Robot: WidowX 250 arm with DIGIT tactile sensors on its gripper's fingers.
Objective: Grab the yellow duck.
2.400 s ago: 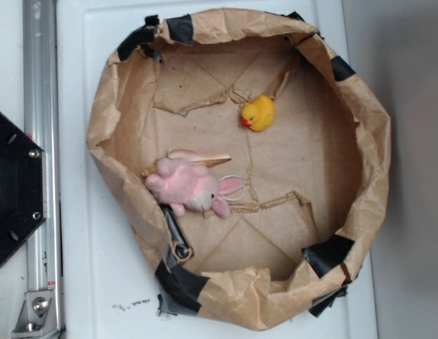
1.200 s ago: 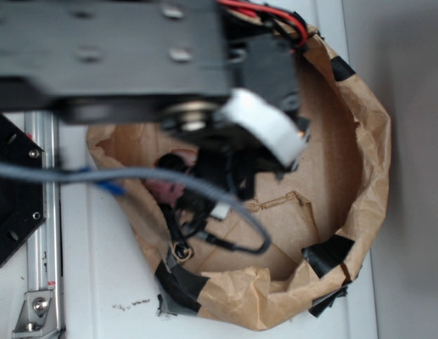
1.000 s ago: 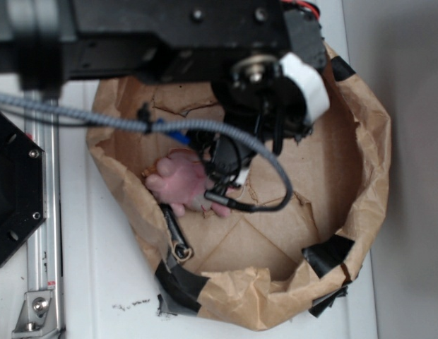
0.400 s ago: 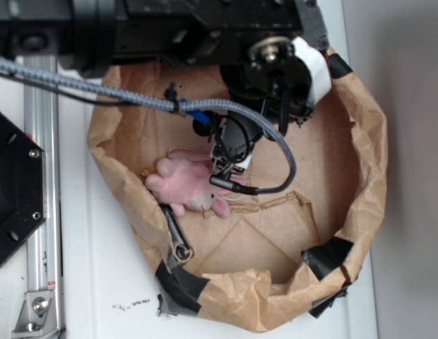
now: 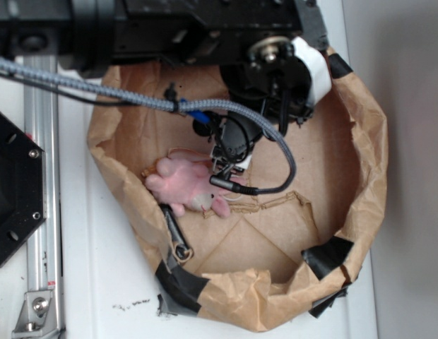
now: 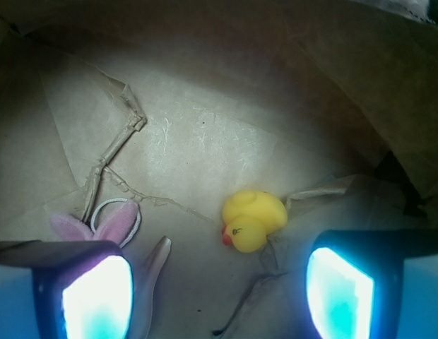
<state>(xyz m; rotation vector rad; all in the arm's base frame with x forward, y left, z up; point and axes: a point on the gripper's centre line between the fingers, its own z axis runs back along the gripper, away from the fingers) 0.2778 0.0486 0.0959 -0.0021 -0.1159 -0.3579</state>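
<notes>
Since the frame taken 2.4 s ago, the black robot arm (image 5: 184,28) has entered from the upper left and now covers the spot in the brown paper bowl (image 5: 367,176) where the yellow duck lay; from 0.4 s ago nothing has visibly shifted. Exterior view: the duck is hidden beneath the wrist housing, and the gripper itself cannot be made out among the dark parts and the grey braided cable (image 5: 99,90). The pink plush bunny (image 5: 184,185) lies at the left of the bowl floor, just below the cable loop. Black tape patches (image 5: 328,253) mark the bowl's rim. Wrist view: the yellow duck (image 6: 253,219) sits on the creased paper floor, orange-red beak toward the left, between the two glowing fingers (image 6: 95,296) and slightly beyond their tips, nearer the right one. The gripper (image 6: 217,293) is spread wide, jaws apart and touching nothing. A pink bunny ear (image 6: 119,220) shows beside the left finger.
</notes>
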